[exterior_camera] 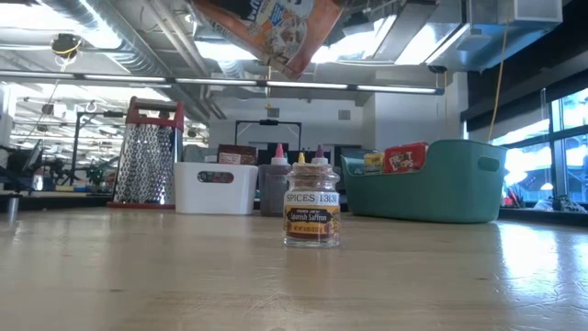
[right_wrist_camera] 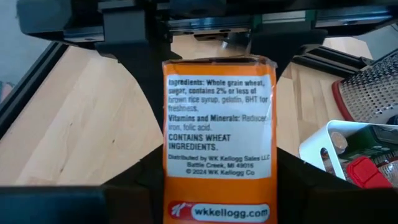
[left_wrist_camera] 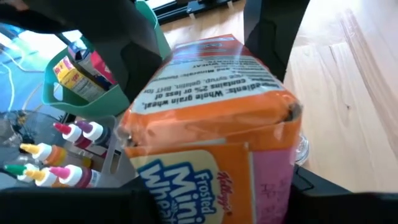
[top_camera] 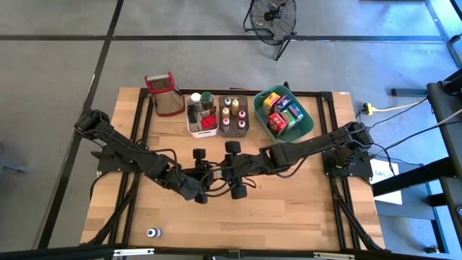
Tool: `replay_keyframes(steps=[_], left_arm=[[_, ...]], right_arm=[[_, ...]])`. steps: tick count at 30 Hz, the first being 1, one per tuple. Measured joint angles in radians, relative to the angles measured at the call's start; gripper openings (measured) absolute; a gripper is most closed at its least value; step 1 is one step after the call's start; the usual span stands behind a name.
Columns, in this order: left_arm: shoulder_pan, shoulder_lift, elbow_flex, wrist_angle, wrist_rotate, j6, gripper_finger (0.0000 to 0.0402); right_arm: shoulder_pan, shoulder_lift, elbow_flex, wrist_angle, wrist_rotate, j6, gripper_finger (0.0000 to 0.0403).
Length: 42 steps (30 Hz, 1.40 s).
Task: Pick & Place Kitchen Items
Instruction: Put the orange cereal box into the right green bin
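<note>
An orange cereal box (left_wrist_camera: 211, 118) hangs above the table's middle between my two grippers; the low view shows it tilted at the picture's top (exterior_camera: 276, 32). My left gripper (left_wrist_camera: 211, 208) is shut on one end of it and my right gripper (right_wrist_camera: 219, 202) on the other, and they meet at the table's centre (top_camera: 216, 177). A small spice jar (exterior_camera: 310, 213) stands upright on its base on the wood, under my grippers. My left gripper pinches the cereal box between its two fingers, by the side walls of its near end (left_wrist_camera: 186, 186). The fingers slant down and lie along the box. The box is lifted clear of the table and tilted. My right gripper has one finger (right_wrist_camera: 134, 180) on each narrow edge of the box's ingredients panel, at the lower end (right_wrist_camera: 217, 186). It comes from the table's right, slanting down, opposite the left gripper. The box stays clear of the table.
Along the far edge stand a steel grater with a red handle (top_camera: 164, 94), a white bin (top_camera: 202, 115), a brown bin of small bottles (top_camera: 233, 115) and a teal bin of boxes (top_camera: 283, 114). Bare wood lies in front of the arms.
</note>
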Motion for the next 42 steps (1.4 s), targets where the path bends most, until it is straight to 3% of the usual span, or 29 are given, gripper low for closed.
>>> replay_keyframes(steps=[7,16,26,31,35,42], left_arm=[[0.005,0.0,0.0,-0.016,0.008,-0.016,0.0158],[0.005,0.0,0.0,-0.018,0.033,0.037,0.0227],[0.006,-0.001,0.0,-0.079,-0.029,0.029,0.0267],[0.004,-0.001,0.0,-0.103,-0.022,-0.006,0.0265],[0.006,-0.001,0.0,-0.132,-0.022,-0.051,0.0263],[0.005,-0.001,0.0,-0.215,0.006,-0.137,0.0263]], right_arm=[[-0.001,0.0,0.0,-0.004,0.003,-0.001,0.0168],[0.001,0.0,0.003,-0.032,0.002,0.005,0.0167],[0.07,-0.003,0.01,-0.31,0.026,0.165,0.0165],[0.118,-0.024,0.01,-0.435,0.134,0.273,0.0165],[0.157,-0.075,0.01,-0.599,0.286,0.409,0.0166],[0.245,-0.22,0.01,-1.071,0.572,0.843,0.0166]])
